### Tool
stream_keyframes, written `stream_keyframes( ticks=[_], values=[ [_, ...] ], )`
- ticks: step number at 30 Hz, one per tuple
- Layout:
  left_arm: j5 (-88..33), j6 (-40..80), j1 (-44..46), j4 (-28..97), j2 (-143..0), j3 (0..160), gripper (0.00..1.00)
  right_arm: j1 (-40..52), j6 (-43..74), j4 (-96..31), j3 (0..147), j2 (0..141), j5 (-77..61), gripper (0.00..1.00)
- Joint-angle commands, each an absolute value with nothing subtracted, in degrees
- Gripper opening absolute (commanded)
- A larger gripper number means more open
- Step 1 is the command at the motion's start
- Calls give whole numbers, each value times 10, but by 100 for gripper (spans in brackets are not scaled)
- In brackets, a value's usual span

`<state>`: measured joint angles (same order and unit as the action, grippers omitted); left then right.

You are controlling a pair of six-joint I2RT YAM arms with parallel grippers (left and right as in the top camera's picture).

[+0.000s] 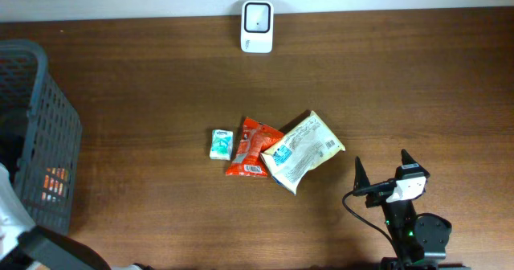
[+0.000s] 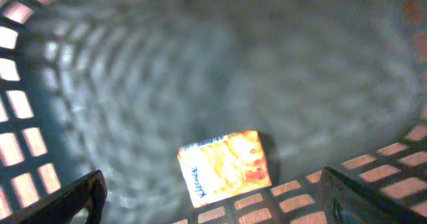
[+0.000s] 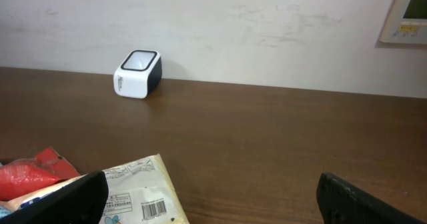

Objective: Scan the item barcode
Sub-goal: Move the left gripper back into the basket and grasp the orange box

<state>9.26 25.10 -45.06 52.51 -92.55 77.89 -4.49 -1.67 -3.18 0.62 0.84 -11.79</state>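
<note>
Even, soft light on the table (image 1: pixel 401 85); inside the basket (image 2: pixel 100 84) the view is dim and blurred

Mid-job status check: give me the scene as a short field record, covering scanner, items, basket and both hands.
scanner: white scanner, far table edge, centre
table items: teal pack, red bag, cream packet, clustered mid-table; packet overlaps bag
barcode: visible on cream packet
basket: grey basket, left side, holds an orange tissue pack
left hand: open, empty, inside basket
right hand: open, empty, right of the packet
</note>
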Motion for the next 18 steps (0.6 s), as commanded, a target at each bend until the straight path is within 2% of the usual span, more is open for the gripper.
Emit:
stream_keyframes(
  ticks=[1,18],
  values=[
    [62,247,-451,515,-954,769,99,-41,-14,-35,3,4,-113,99],
    [37,226,-452,523,-1056,748,99,-41,-14,-35,3,4,-113,99]
  ],
)
